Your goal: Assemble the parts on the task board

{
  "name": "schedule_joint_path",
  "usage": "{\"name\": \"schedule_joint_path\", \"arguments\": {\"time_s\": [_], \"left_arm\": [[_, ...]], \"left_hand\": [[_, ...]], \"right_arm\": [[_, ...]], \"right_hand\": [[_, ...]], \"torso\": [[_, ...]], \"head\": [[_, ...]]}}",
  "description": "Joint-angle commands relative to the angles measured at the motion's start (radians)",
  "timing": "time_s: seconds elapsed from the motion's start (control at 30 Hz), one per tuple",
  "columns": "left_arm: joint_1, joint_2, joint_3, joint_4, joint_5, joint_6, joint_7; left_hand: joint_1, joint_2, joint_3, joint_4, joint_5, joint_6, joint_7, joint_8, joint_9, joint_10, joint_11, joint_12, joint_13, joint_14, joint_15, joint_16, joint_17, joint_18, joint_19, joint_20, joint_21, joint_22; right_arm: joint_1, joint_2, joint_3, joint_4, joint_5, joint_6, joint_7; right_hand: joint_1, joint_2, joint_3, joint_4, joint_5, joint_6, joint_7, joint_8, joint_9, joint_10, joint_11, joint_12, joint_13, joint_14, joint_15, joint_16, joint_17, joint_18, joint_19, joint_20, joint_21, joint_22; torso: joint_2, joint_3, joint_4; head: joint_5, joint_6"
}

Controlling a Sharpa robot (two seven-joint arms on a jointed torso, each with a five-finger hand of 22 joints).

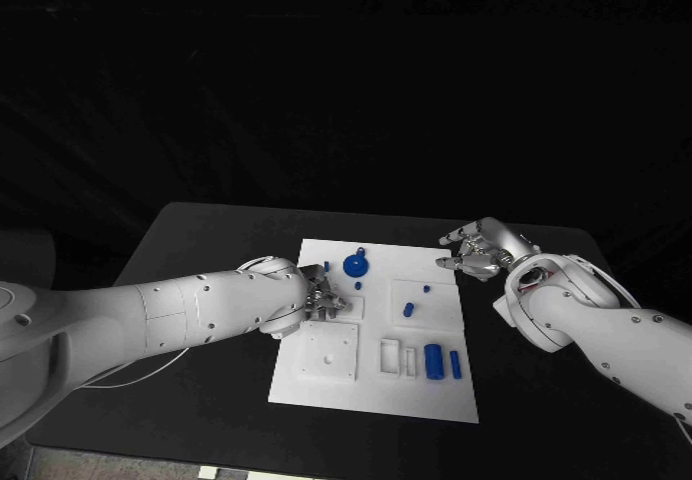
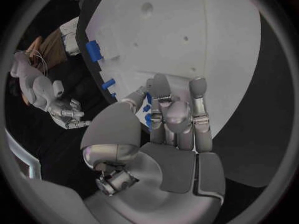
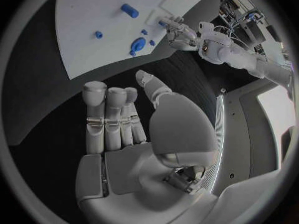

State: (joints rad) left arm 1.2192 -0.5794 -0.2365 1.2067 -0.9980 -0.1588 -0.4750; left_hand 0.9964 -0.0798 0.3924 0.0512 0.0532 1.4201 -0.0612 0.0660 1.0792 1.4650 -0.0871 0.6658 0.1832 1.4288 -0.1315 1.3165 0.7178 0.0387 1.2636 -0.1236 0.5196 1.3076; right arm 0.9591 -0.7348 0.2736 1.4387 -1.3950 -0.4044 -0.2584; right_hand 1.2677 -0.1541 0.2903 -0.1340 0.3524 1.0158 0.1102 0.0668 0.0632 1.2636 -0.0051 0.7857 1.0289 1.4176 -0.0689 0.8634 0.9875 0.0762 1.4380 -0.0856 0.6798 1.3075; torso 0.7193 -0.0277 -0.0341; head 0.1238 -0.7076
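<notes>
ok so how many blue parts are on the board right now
7 in clear sight: a round one and a small one at the far edge, three small ones mid-board, two long ones near the front. The left hand may hide more.

task board [image 1: 433,395]: matt white plastic | parts [image 1: 434,360]: smooth blue plastic | table [image 1: 216,230]: matt black

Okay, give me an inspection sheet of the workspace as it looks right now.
Surface: black table, the white board in the middle.
Job's things: blue parts on the board, among them a round one near the far edge and two bars near the front.
Clutter: nothing seen.
Hands: left hand low over the board's left side, grasp unclear; right hand at the board's far right corner, holding nothing.
Cables: a thin one under the left arm.
Surroundings: dark.
</notes>
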Motion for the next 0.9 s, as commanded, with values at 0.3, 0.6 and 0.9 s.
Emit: {"name": "schedule_joint_path", "arguments": {"time_s": [0.3,0.6,0.9], "left_arm": [[-0.005,-0.007,-0.004,-0.002,0.006,0.000,-0.017],[-0.005,-0.026,0.000,0.014,0.027,0.030,-0.001],[0.008,-0.040,0.006,0.034,0.056,0.049,0.011]], "left_hand": [[0.001,-0.087,0.000,0.071,-0.005,0.010,-0.002,0.003,-0.004,0.051,0.002,-0.005,-0.005,-0.002,-0.009,-0.004,0.002,-0.004,0.002,-0.012,-0.009,0.016],[0.069,-0.123,-0.265,0.202,-0.005,0.010,0.000,0.001,-0.013,0.050,0.002,-0.010,-0.016,-0.004,-0.012,-0.014,-0.004,-0.020,0.000,-0.025,-0.015,0.015],[0.083,-0.130,-0.321,0.233,-0.004,0.002,0.003,0.001,-0.026,0.051,0.001,-0.016,-0.023,-0.004,-0.014,-0.023,-0.007,-0.027,0.001,-0.031,-0.021,0.015]], "right_arm": [[-0.004,0.001,0.000,-0.001,0.000,0.000,0.008],[-0.007,0.001,0.000,-0.001,0.000,-0.001,0.008],[-0.011,0.002,0.001,-0.002,0.000,-0.001,0.009]], "right_hand": [[-0.007,0.000,0.007,0.002,0.006,0.009,0.002,-0.005,-0.001,-0.006,-0.002,0.004,0.000,-0.004,-0.003,0.002,0.001,0.006,0.004,-0.004,0.006,0.080],[-0.007,0.000,0.007,0.002,0.006,0.009,0.002,-0.005,-0.001,-0.006,-0.002,0.004,0.000,-0.004,-0.003,0.002,0.001,0.006,0.004,-0.004,0.006,0.080],[-0.009,0.000,0.009,0.001,0.008,0.006,0.002,-0.005,-0.001,-0.006,-0.002,0.002,-0.001,-0.004,-0.003,0.001,0.001,0.006,0.004,-0.004,0.005,0.080]], "torso": [[0.000,-0.0012,0.0000],[0.000,-0.0020,-0.0014],[-0.001,-0.0008,0.0002]], "head": [[0.000,-0.002],[-0.003,0.000],[-0.004,0.004]]}}
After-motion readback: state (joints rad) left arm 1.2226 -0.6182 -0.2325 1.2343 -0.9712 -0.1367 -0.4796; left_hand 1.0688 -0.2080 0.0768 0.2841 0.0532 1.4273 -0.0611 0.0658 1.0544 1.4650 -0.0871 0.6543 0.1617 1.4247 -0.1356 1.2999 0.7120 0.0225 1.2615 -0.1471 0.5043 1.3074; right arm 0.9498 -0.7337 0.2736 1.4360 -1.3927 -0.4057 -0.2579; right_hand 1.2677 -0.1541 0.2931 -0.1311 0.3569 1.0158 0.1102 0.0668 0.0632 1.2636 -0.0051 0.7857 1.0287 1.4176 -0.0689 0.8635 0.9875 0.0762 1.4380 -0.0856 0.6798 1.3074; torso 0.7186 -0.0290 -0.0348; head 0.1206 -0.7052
